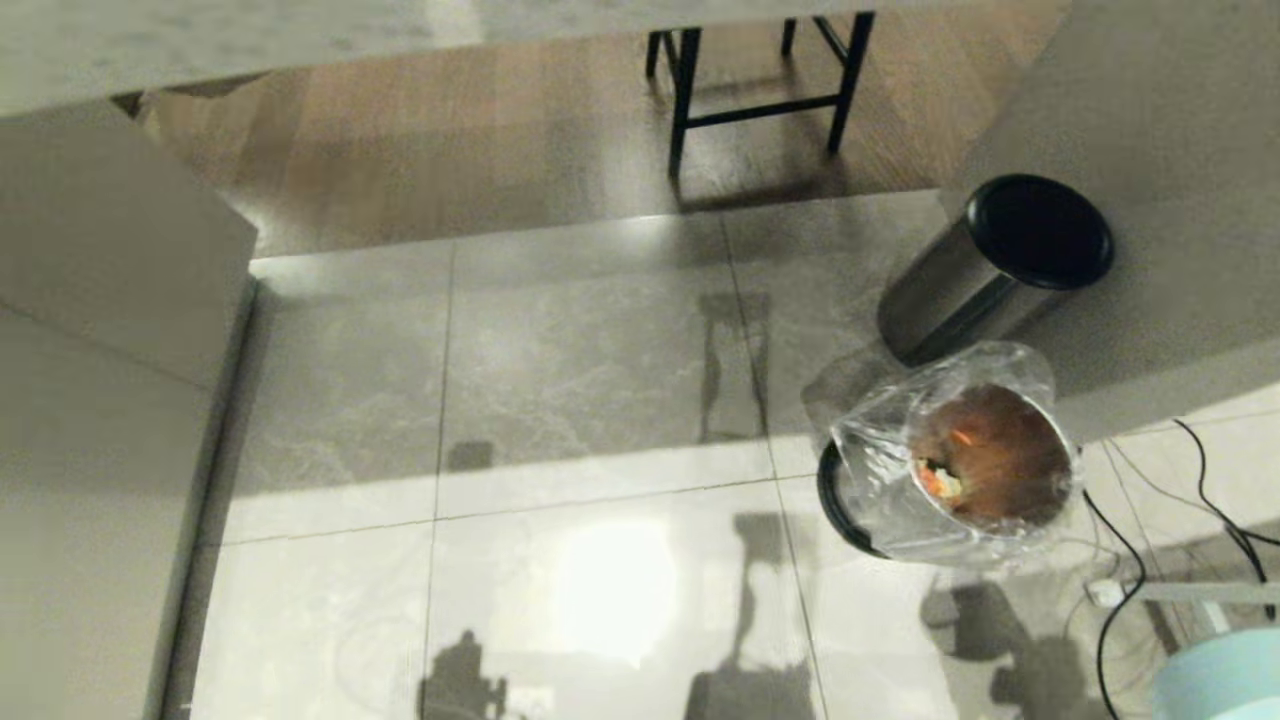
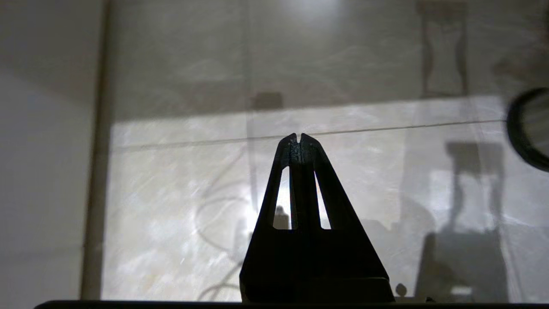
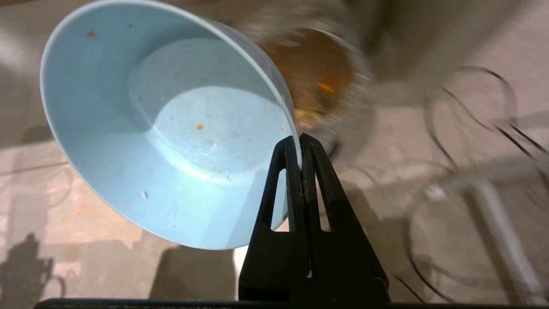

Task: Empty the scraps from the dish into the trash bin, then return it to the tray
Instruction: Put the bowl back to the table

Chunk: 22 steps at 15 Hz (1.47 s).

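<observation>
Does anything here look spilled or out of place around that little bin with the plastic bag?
Nothing looks spilled. The scraps lie inside the trash bin, and the tiled floor beside it shows only reflections. The dish, pinched by its rim in the right gripper, keeps just a few orange specks. Loose black cables trail beside the bin.

Trash bin (image 1: pixel 950 460) on floor, right; lidded bin (image 1: pixel 990 265) just behind it; scraps (image 1: pixel 940 480) inside; dish (image 1: pixel 1215 680) nearer, right.

in the head view only a corner of the bowl (image 1: pixel 1222 680) is seen, cut off at the frame's edge. the trash bin (image 3: pixel 319 81) is blurred in the right wrist view; its scraps (image 1: pixel 940 482) cannot be told apart.
</observation>
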### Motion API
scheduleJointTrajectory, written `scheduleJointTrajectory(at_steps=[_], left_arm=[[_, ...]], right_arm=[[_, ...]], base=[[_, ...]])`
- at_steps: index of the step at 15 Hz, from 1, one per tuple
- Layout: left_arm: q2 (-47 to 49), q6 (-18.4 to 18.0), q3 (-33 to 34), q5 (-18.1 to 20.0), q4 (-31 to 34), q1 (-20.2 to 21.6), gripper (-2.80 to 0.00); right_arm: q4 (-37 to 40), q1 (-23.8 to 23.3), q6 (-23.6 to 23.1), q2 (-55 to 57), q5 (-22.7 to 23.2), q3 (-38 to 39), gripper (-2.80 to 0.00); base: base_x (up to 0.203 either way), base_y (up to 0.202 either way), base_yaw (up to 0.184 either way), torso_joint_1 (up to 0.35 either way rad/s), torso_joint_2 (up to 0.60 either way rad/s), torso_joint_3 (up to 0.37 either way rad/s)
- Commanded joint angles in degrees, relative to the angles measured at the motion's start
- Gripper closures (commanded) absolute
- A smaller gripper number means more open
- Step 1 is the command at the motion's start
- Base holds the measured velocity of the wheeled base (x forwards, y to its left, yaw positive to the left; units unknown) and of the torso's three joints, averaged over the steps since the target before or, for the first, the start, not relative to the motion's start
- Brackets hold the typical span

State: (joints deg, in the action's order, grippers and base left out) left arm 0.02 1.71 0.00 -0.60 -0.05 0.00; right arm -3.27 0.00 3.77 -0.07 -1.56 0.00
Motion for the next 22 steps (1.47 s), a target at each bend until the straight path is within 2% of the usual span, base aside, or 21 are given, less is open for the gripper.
scheduleJointTrajectory(at_steps=[1,5,22], left_arm=[[-0.01,0.05,0.0,-0.02,-0.04,0.0,0.0],[0.06,0.05,0.0,-0.02,-0.04,0.0,0.0],[0.06,-0.13,0.0,0.01,-0.04,0.0,0.0]], right_arm=[[-0.07,0.0,0.01,0.07,-0.02,0.0,0.0],[-0.07,0.0,0.01,0.07,-0.02,0.0,0.0],[-0.07,0.0,0.01,0.07,-0.02,0.0,0.0]], base=[[0.0,-0.012,0.175,-0.001,0.0,0.004],[0.0,-0.007,0.133,0.0,0.0,0.002],[0.0,0.0,0.0,0.0,0.0,0.0]])
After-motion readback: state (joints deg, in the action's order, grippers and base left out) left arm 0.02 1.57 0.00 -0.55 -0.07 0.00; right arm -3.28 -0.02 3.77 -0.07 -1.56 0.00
